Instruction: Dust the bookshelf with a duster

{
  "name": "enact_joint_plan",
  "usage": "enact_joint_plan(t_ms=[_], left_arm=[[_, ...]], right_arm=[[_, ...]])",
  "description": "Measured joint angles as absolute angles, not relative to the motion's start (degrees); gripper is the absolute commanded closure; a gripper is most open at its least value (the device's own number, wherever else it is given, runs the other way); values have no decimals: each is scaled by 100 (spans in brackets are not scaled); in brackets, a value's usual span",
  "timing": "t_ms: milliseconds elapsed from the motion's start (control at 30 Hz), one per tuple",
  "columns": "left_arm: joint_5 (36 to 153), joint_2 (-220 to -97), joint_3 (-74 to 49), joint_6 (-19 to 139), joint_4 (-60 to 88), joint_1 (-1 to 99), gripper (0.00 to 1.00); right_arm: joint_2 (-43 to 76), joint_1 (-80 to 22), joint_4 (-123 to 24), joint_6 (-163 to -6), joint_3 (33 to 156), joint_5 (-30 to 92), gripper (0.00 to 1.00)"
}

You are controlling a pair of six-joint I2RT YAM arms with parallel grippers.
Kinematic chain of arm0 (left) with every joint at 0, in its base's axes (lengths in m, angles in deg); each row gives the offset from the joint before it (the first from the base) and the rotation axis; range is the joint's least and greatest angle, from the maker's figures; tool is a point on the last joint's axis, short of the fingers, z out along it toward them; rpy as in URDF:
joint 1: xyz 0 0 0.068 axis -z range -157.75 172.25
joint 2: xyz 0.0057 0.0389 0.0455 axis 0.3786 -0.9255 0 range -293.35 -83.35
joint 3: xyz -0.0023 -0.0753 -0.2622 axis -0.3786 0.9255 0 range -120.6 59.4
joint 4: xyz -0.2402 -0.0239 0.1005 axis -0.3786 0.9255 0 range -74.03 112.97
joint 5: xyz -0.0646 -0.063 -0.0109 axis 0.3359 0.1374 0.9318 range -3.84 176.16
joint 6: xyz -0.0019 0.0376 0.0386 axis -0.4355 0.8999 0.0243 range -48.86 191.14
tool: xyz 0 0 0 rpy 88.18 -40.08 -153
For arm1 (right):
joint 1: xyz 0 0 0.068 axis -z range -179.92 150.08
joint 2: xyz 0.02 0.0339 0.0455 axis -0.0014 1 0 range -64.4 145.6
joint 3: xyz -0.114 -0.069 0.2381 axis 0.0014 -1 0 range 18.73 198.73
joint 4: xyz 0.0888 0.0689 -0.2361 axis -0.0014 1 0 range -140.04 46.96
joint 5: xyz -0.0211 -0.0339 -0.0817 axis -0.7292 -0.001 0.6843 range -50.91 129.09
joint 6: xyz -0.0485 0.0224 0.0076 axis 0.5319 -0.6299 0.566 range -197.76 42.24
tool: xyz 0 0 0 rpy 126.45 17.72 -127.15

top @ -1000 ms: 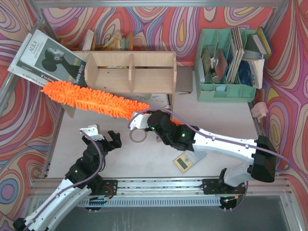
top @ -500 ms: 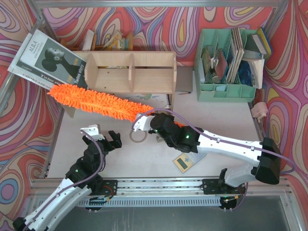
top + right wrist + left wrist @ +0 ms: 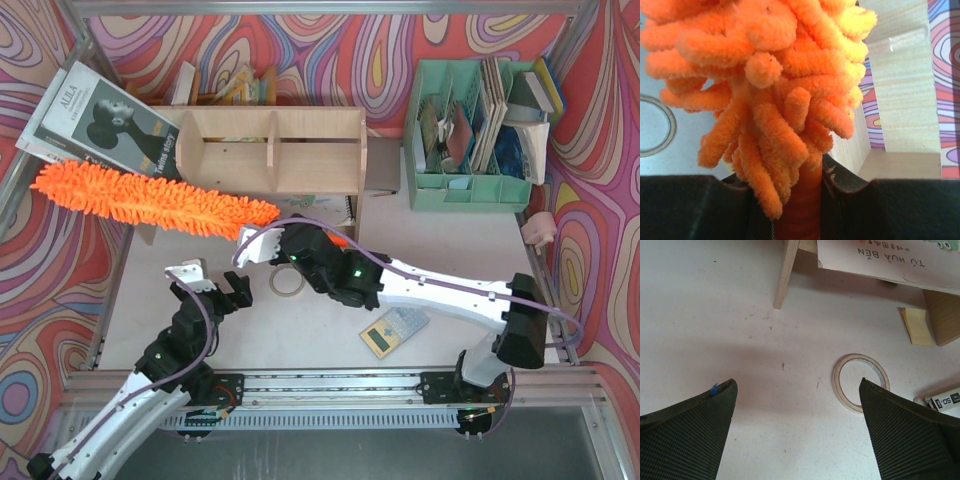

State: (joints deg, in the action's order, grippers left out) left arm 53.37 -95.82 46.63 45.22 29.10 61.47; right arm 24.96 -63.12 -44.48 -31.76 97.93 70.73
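Note:
The orange fluffy duster point(image 3: 150, 200) lies slanted in front of the light plywood bookshelf point(image 3: 270, 150), its head reaching past the shelf's left end. My right gripper point(image 3: 268, 243) is shut on the duster's orange handle at its right end. In the right wrist view the handle point(image 3: 802, 205) sits between the jaws, the shaggy head point(image 3: 765, 65) fills the frame, and the shelf's wood point(image 3: 900, 85) shows to the right. My left gripper point(image 3: 212, 280) is open and empty over the table, in the left wrist view point(image 3: 797, 390) too.
A tape ring point(image 3: 286, 282) lies on the table between the arms, also in the left wrist view point(image 3: 861, 381). A calculator point(image 3: 393, 330) lies at front right. A mint-green file organizer point(image 3: 470, 135) stands at back right. A magazine point(image 3: 100, 125) leans at back left.
My right gripper has moved left with the duster. The duster's head has slid left along the shelf front and now sticks out past the shelf's left end. The left arm has not moved.

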Motion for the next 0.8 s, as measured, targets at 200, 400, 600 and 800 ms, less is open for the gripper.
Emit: enact_joint_plan(t_ms=[200, 400, 600, 800], left_arm=[[5335, -9509, 4663, 4522, 2910, 6147, 2], [5335, -9420, 4663, 4520, 2912, 6147, 2], [5335, -9433, 4663, 4522, 2910, 6147, 1], [5337, -9534, 4663, 4522, 2910, 6147, 2]], right_arm=[[3019, -6290, -4566, -2953, 10053, 7051, 100], [3060, -6257, -4636, -2936, 10025, 7099, 100], [2730, -6253, -4603, -3036, 9402, 7233, 100], [2440, -6253, -4348, -3253, 8945, 7305, 100]])
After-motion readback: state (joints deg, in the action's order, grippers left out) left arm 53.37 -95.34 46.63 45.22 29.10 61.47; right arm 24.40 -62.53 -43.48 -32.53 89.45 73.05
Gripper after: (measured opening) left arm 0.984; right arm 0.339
